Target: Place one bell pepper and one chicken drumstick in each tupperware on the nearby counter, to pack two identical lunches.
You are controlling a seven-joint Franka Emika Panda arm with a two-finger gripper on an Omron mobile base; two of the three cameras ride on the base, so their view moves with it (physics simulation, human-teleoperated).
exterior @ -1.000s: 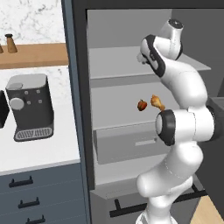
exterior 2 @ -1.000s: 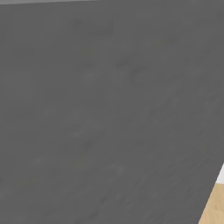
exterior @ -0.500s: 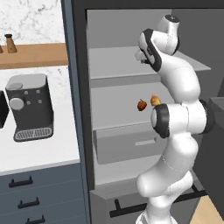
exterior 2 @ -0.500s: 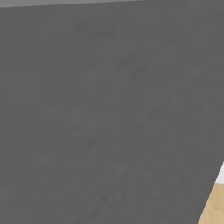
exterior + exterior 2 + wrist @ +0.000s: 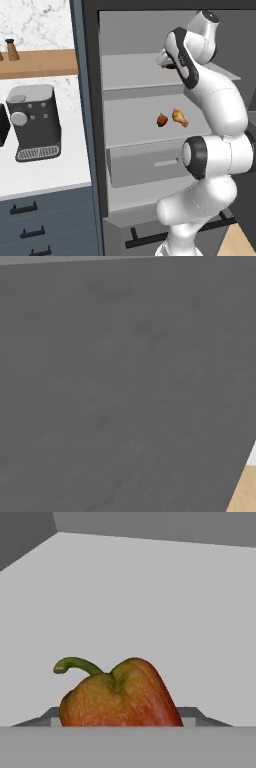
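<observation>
Home kitchen, rendered. Evidence in left base view: open fridge (image 5: 165, 125) w/ grey shelves and a drawer near its bottom; 1 bell pepper (image 5: 162, 120) and 1 chicken drumstick (image 5: 180, 117) sit just beside each other near the middle shelf's front edge. Left of fridge, white counter (image 5: 45, 172) over dark blue-grey drawers w/ black handles (image 5: 23, 208). Grey coffee machine (image 5: 34, 121) stands toward the counter's back, against a marble-look wall. Wooden wall shelf (image 5: 37, 63) above it carries a small brown shaker (image 5: 11, 49). Light wood floor (image 5: 244, 491) at lower right corner of right base view.
</observation>
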